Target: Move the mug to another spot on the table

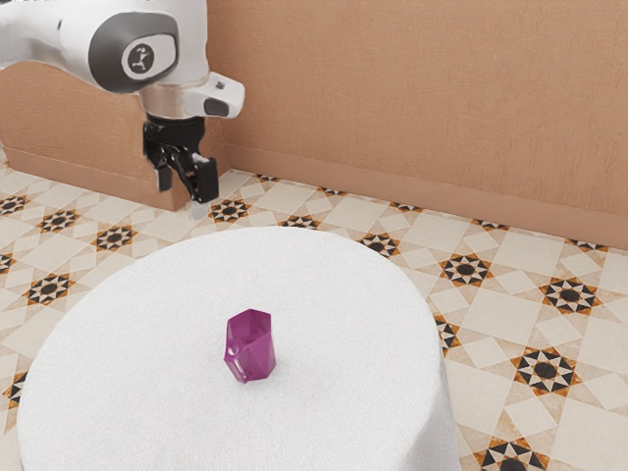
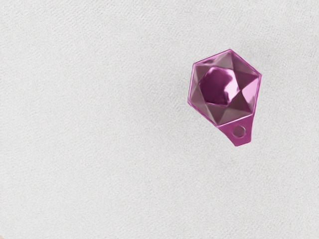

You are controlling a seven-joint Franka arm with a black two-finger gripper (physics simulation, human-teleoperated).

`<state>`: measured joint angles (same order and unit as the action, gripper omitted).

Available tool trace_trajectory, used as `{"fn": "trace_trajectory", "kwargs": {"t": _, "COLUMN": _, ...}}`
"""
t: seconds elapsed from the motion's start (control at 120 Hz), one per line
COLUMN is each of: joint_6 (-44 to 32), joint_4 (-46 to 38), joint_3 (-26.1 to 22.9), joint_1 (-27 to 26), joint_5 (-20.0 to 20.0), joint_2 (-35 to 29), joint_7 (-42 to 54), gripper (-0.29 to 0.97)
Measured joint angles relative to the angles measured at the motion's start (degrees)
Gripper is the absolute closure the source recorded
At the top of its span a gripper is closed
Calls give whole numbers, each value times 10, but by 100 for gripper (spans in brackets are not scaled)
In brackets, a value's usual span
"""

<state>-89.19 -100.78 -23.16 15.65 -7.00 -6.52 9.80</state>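
A round white surface (image 1: 343, 294) stands on a floor (image 1: 510, 294) of pale tiles with dark star patterns, and a plain tan wall (image 1: 442, 88) rises behind it. The mug (image 1: 249, 345) is magenta, glossy and faceted. It stands upright near the middle of the surface, a little toward the near edge in the exterior view. The white arm (image 1: 118, 44) comes in from the exterior view's upper left. Its black fingers (image 1: 203, 182) point downward, high in the air and beyond the surface's far rim toward the exterior view's left, well apart from the mug. The two fingers stand spread, with a clear gap between them and nothing held in it. In the wrist view the mug (image 2: 224, 92) is seen from above, with its angular rim and dark pink inside open to the camera. A short flat handle (image 2: 239, 132) with a small round hole sticks out from one side. The mug rests alone on the white textured cloth of the surface (image 2: 99, 124), and nothing touches it.
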Motion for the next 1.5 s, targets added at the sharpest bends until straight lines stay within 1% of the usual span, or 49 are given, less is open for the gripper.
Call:
{"fn": "trace_trajectory", "kwargs": {"t": 0.067, "joint_6": -45, "joint_4": 6, "joint_3": -7, "joint_1": -5, "joint_5": 0, "joint_2": 21, "joint_7": 12, "gripper": 0}}
{"fn": "trace_trajectory", "kwargs": {"t": 0.125, "joint_6": -74, "joint_4": 7, "joint_3": -24, "joint_1": -1, "joint_5": -1, "joint_2": 42, "joint_7": 21, "gripper": 0}}
{"fn": "trace_trajectory", "kwargs": {"t": 0.283, "joint_6": -120, "joint_4": -11, "joint_3": -36, "joint_1": -23, "joint_5": -4, "joint_2": 62, "joint_7": 45, "gripper": 0}}
{"fn": "trace_trajectory", "kwargs": {"t": 0.367, "joint_6": -133, "joint_4": -81, "joint_3": -40, "joint_1": -19, "joint_5": 1, "joint_2": 13, "joint_7": 57, "gripper": 0}}
{"fn": "trace_trajectory", "kwargs": {"t": 0.4, "joint_6": -137, "joint_4": -109, "joint_3": -41, "joint_1": -15, "joint_5": 9, "joint_2": -6, "joint_7": 62, "gripper": 0}}
{"fn": "trace_trajectory", "kwargs": {"t": 0.45, "joint_6": -142, "joint_4": -148, "joint_3": -42, "joint_1": -8, "joint_5": 27, "joint_2": -29, "joint_7": 68, "gripper": 0}}
{"fn": "trace_trajectory", "kwargs": {"t": 0.608, "joint_6": -178, "joint_4": -256, "joint_3": -56, "joint_1": 2, "joint_5": 123, "joint_2": -75, "joint_7": 84, "gripper": 0}}
{"fn": "trace_trajectory", "kwargs": {"t": 0.717, "joint_6": -224, "joint_4": -310, "joint_3": -58, "joint_1": 6, "joint_5": 176, "joint_2": -75, "joint_7": 91, "gripper": 0}}
{"fn": "trace_trajectory", "kwargs": {"t": 0.817, "joint_6": -266, "joint_4": -330, "joint_3": -58, "joint_1": 10, "joint_5": 200, "joint_2": -49, "joint_7": 95, "gripper": 0}}
{"fn": "trace_trajectory", "kwargs": {"t": 0.908, "joint_6": -307, "joint_4": -348, "joint_3": -58, "joint_1": 17, "joint_5": 210, "joint_2": -23, "joint_7": 98, "gripper": 0}}
{"fn": "trace_trajectory", "kwargs": {"t": 1.075, "joint_6": -372, "joint_4": -362, "joint_3": -58, "joint_1": 24, "joint_5": 224, "joint_2": 2, "joint_7": 101, "gripper": 0}}
{"fn": "trace_trajectory", "kwargs": {"t": 1.275, "joint_6": -413, "joint_4": -370, "joint_3": -58, "joint_1": 44, "joint_5": 231, "joint_2": 25, "joint_7": 101, "gripper": 3}}
{"fn": "trace_trajectory", "kwargs": {"t": 1.367, "joint_6": -427, "joint_4": -370, "joint_3": -58, "joint_1": 50, "joint_5": 232, "joint_2": 47, "joint_7": 101, "gripper": 7}}
{"fn": "trace_trajectory", "kwargs": {"t": 1.5, "joint_6": -444, "joint_4": -370, "joint_3": -57, "joint_1": 56, "joint_5": 232, "joint_2": 55, "joint_7": 101, "gripper": 19}}
